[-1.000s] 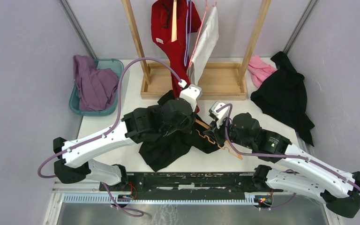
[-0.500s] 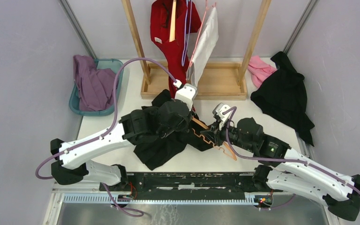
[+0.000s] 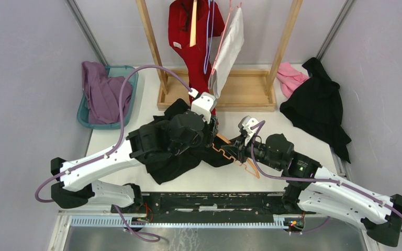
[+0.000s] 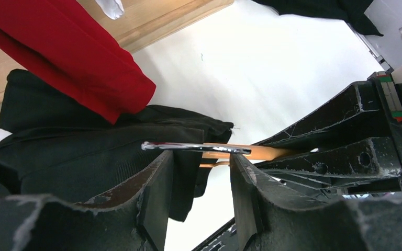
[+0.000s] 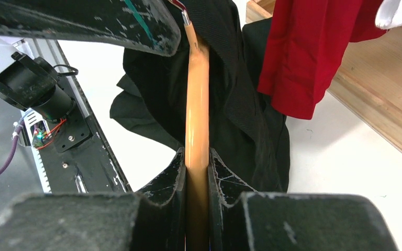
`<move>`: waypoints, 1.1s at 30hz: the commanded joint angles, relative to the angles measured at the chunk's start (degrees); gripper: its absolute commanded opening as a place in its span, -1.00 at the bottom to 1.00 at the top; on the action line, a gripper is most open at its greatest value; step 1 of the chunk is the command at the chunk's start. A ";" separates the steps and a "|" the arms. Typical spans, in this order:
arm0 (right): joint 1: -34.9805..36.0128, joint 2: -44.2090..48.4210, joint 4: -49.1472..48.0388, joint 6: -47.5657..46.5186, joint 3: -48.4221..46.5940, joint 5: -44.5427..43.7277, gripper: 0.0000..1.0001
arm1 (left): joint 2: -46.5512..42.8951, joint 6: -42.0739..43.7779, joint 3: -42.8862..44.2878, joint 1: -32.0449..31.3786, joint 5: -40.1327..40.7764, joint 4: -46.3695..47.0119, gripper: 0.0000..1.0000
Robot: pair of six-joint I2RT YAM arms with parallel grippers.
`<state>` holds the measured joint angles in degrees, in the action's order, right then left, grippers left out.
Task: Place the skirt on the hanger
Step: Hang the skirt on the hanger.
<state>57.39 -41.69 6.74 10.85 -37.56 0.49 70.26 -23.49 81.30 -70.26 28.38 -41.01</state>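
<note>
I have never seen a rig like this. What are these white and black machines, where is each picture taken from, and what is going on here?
These are two robot arms bolted to a table. The wide picture looks down from above. The other two come from a camera on each arm's wrist, so each shows its own fingers. The right tool is shut on a wooden hanger. The left tool is open at the hanger's metal end, over a black skirt lying on the table. Behind stands a wooden rack with a red garment hanging on it. A basket holds purple cloth.
</note>
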 commanded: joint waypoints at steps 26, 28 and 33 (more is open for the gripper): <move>0.86 1.26 -12.76 0.26 -1.56 3.35 -0.97 | 5.09 5.25 -2.70 -0.32 13.20 3.61 -0.54; 0.84 1.80 -12.81 0.35 -1.47 3.44 -0.97 | 4.89 5.12 -2.81 -0.33 13.94 3.64 -0.74; 0.81 1.65 -12.67 0.55 -1.46 3.26 -0.97 | 4.08 5.15 -4.12 -0.32 14.97 4.54 -0.94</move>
<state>57.54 -43.22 6.20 11.73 -36.73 1.30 75.55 -18.70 78.35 -72.10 36.32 -37.26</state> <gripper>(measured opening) 0.176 0.240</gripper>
